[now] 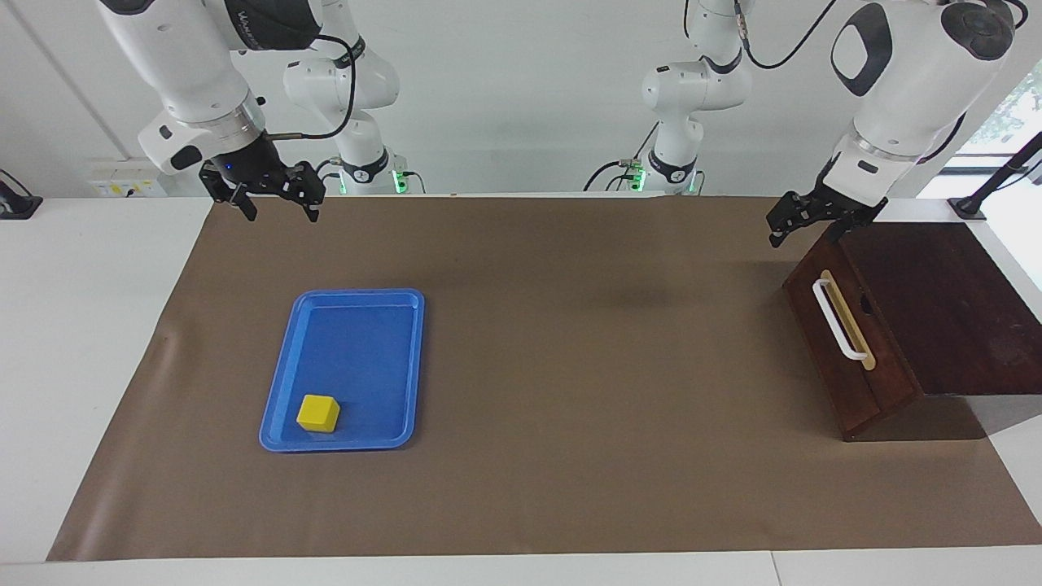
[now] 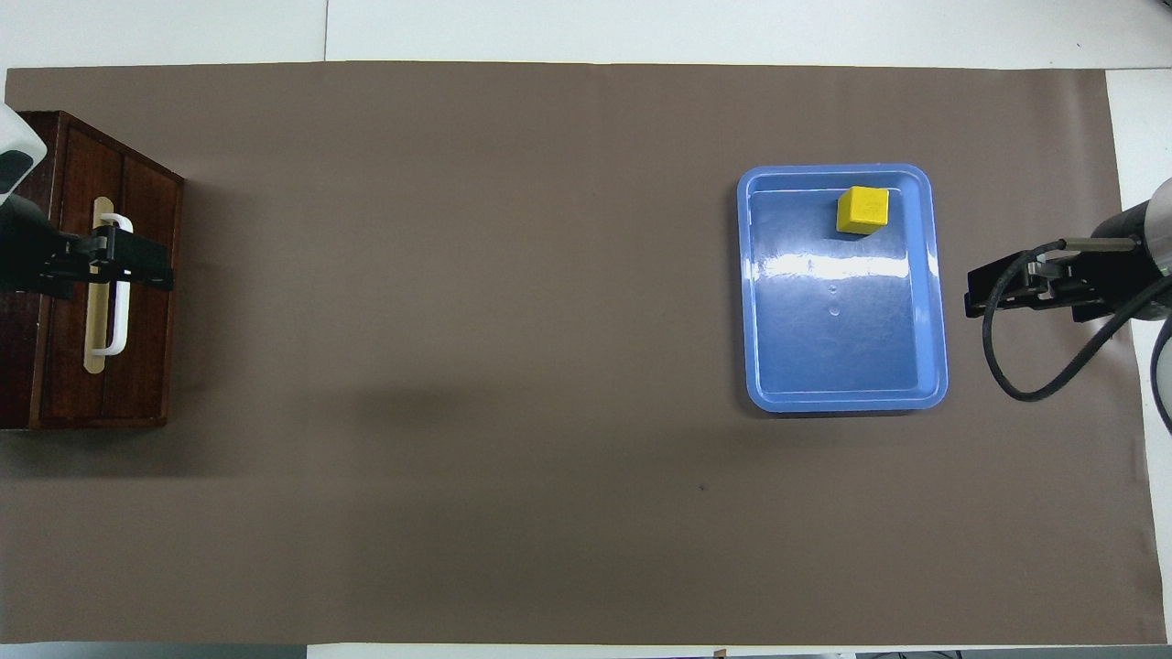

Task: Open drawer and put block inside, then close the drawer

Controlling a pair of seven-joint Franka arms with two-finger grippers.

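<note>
The left claw (image 1: 802,221) hangs high by the front of the drawer (image 1: 847,358) box, at the left arm's end of the tabletop (image 1: 570,366). Its fingers are spread. The right claw (image 1: 273,199) hangs over the tabletop at the right arm's end, fingers wide apart and holding nothing.

The drawer looks shut, its front flush with the dark box. The white handle (image 1: 838,319) on its pale strip faces the middle of the tabletop. From overhead the left claw covers the upper part of the handle, but the facing view shows it raised and apart from it.

The tray (image 1: 281,407) lies toward the right arm's end, well apart from the drawer. The block (image 1: 318,413) sits in the tray, at the end farthest from the robots.

The opening step seems to be in hand, with nothing yet gripped. The next move probably calls for the left claw to drop onto the handle, close around the bar and pull straight out toward the middle of the tabletop. The right arm waits near the tray.
</note>
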